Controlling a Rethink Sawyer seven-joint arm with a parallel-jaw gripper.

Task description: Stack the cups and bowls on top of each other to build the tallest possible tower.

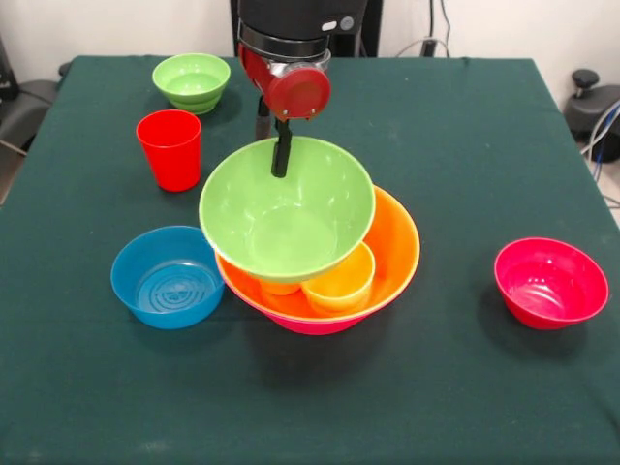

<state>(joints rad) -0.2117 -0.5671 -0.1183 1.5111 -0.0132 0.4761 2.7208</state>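
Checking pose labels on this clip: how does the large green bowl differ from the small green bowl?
The large green bowl is wider and sits tilted on cups inside the orange bowl, at the pincer. The small green bowl stands level on the table, apart. Both are light green and upright.

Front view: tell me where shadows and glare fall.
Front view: soft shadows lie on the table below the tower and beside the red bowl; pale sheen shows inside the large green bowl and blue bowl; nothing looks blurred.
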